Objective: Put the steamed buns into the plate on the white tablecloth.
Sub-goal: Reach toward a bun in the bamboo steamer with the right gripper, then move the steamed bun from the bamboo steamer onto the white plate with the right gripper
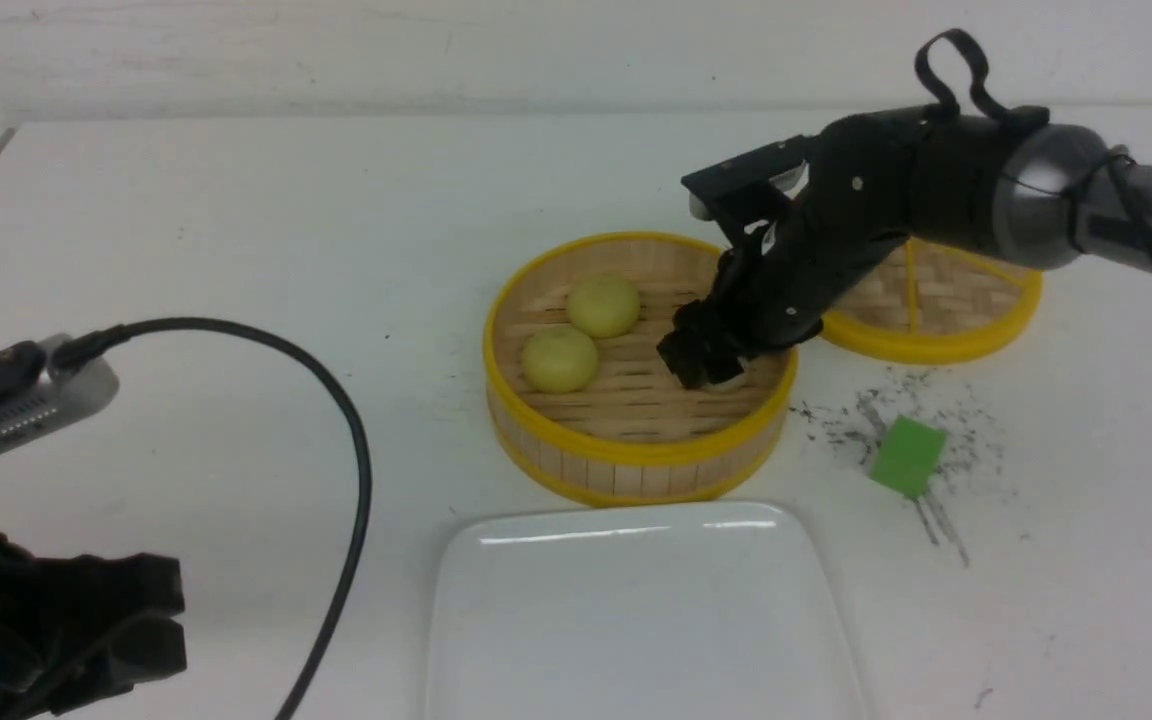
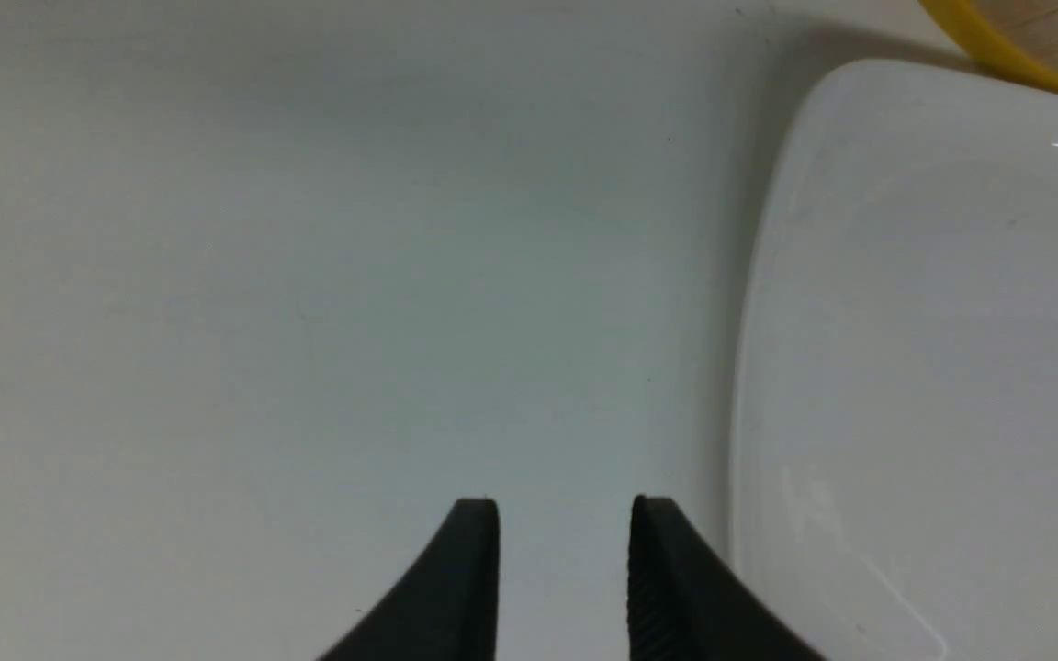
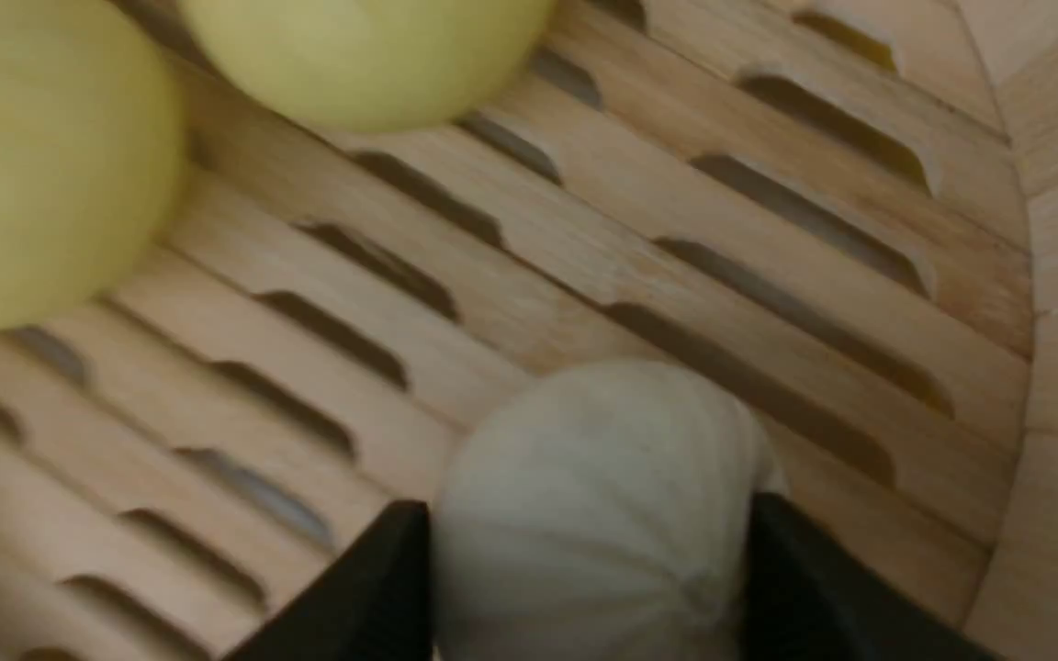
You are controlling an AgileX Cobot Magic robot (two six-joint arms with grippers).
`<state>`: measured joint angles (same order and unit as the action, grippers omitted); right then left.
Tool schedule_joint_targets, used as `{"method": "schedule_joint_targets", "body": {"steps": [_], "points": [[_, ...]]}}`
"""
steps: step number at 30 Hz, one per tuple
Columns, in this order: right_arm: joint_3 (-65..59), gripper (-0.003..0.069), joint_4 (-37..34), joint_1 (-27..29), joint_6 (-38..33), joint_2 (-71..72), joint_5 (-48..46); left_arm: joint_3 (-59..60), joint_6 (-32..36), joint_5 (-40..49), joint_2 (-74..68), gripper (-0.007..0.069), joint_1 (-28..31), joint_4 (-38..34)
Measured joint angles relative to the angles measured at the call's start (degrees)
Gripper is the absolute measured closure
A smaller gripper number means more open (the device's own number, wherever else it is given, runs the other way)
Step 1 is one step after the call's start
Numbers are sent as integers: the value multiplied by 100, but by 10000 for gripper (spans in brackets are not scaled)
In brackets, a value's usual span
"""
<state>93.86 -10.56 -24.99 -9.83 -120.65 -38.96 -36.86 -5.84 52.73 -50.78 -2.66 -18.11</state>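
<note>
No bun lies on the large glossy white rectangular plate [image 1: 636, 620] yet, so I judge the task to be at its first pick. All three buns are inside the round bamboo steamer basket with the yellow rim [image 1: 636, 455].

The right gripper [image 1: 701, 358] reaches down into this basket. Its black fingers [image 3: 368, 592] stand apart, one at each side of the small off-white dome-shaped bun [image 3: 598, 459], which rests on the wooden slats. It looks to me not clamped, but whether the fingers press it I cannot tell. One pale yellow-green round bun [image 1: 604, 305] and a second one like it [image 1: 560, 360] lie near this gripper, just past its fingertips. The plate is apart from it, outside the basket wall.

The left gripper [image 2: 564, 551] hangs over the plain matte white tablecloth [image 2: 263, 275], its fingers apart and nothing between them. The plate's rim is just beside it.

What is left, in my judgement, is to close on the bun, carry it to the plate and release it, then do the same for the other two.

Only the right wrist view shows the off-white bun; in the front view the gripper hides it. Only the front view shows the flat woven yellow-rimmed lid [image 1: 946, 300] behind the right arm and the small green cube [image 1: 906, 455] near it. Only the left wrist view shows the gap in the left gripper clearly.
</note>
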Motion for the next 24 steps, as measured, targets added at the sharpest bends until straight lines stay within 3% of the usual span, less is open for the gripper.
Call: {"method": "schedule_joint_targets", "body": {"steps": [2, 3, 4, 6, 8, 13, 17, 20, 24], "points": [[12, 375, 42, 0, -6, 21, 11, 0, 0, -7, 0, 389, 0, 92], [12, 388, 42, 0, -6, 22, 11, 0, 0, -7, 0, 389, 0, 103], [18, 497, 65, 0, -11, 82, -33, 0, 0, -7, 0, 388, 0, 195], [18, 618, 81, -5, -11, 244, -229, 0, 0, -7, 0, 388, 0, 252], [18, 634, 81, -2, -11, 370, -360, 0, -5, -2, 0, 388, 0, 264], [18, 636, 1, -2, -4, 1613, -1792, 0, -5, 49, 0, 388, 0, 275], [-271, 636, -532, -7, 121, 2542, -2925, 0, -5, 100, 0, 388, 0, 275], [-779, 636, -895, -100, 116, 2955, -3043, 0, -5, 101, 0, 388, 0, 275], [-2354, 635, -1171, -692, -65, 3210, -2176, 0, -5, 82, 0, 388, 0, 282]]}}
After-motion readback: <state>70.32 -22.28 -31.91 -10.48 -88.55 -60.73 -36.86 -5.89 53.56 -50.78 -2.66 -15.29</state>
